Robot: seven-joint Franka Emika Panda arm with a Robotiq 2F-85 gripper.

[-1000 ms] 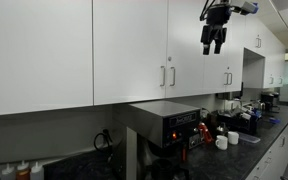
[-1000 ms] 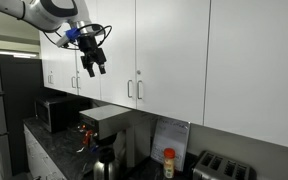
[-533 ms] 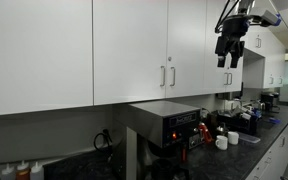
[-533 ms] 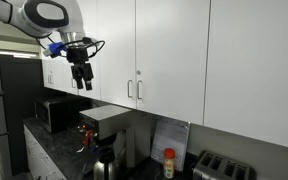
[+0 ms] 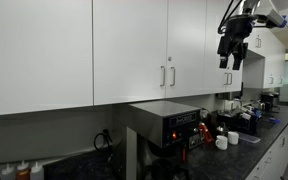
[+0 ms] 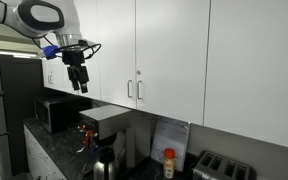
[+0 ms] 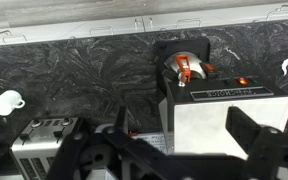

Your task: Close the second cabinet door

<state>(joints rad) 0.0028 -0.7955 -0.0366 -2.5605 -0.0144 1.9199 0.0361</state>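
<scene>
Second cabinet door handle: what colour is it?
Silver handle on the plain white door; it shows best in an exterior view.

White rounded arm (image 6: 39, 14) links are capped in dark grey; a blue band (image 6: 50, 50) is seen above the black gripper (image 6: 80, 86).

The arm (image 6: 40, 14) is raised high and bends down at the wrist (image 6: 72, 52); the black gripper (image 5: 230, 63) hangs from it with its fingers pointing downward, empty; in both exterior views the jaws stand apart; in the wrist view the two fingers (image 7: 260, 140) show dark and blurred at the lower edge, spread widely, with nothing between them.
</scene>
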